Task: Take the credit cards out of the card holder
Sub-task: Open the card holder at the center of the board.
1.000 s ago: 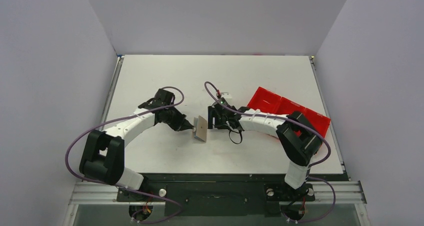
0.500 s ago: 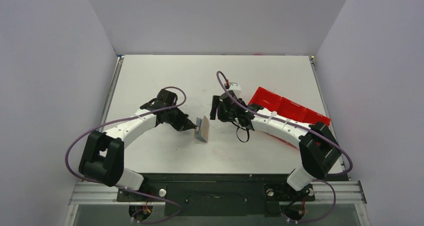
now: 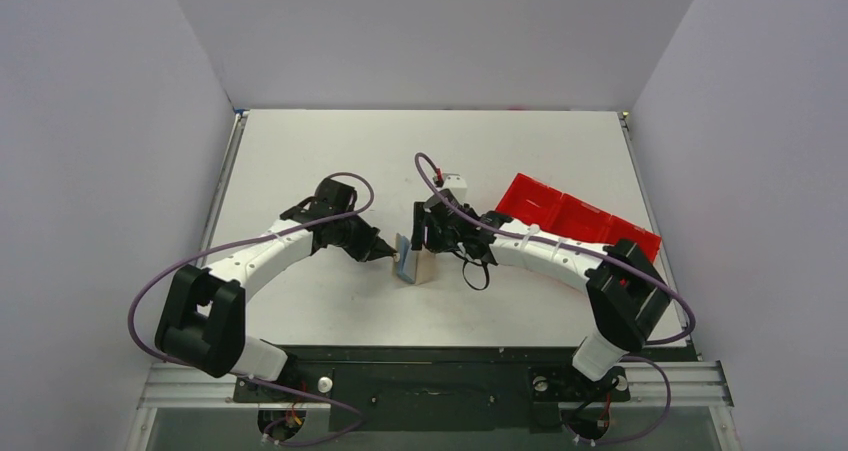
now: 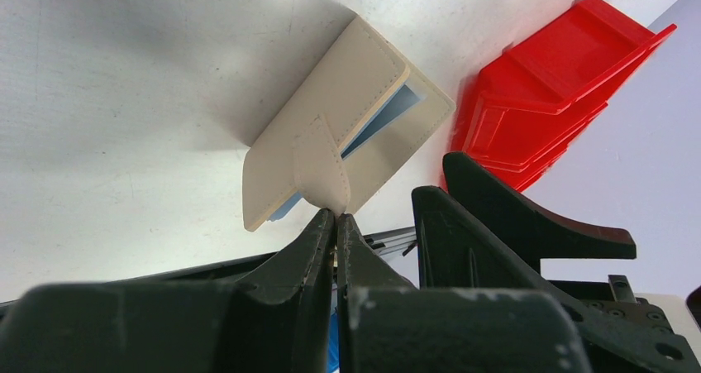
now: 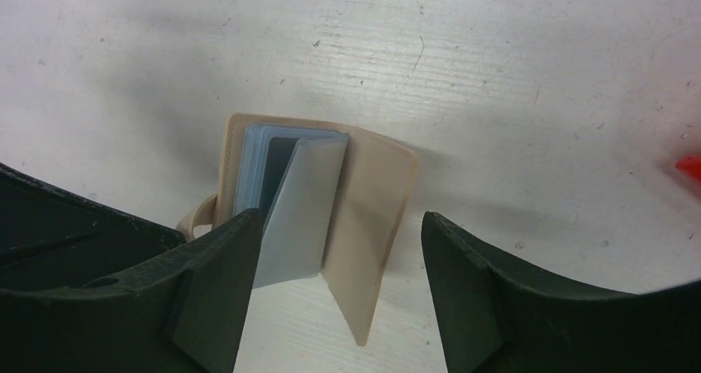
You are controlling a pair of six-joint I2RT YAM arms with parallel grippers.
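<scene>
Card holder (image 3: 408, 262) axis near-far, opens twd wide right tool (image 5: 339, 232), left tool (image 4: 335, 220) grips tab (image 4: 322, 170)

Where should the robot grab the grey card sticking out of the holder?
Best at the loose end of the grey card, which pokes out of the holder toward the right fingers. It leans away from the other cards, so a finger likely fits on each flat side. Come from the open side, opposite the strap that the left fingers pinch.
</scene>
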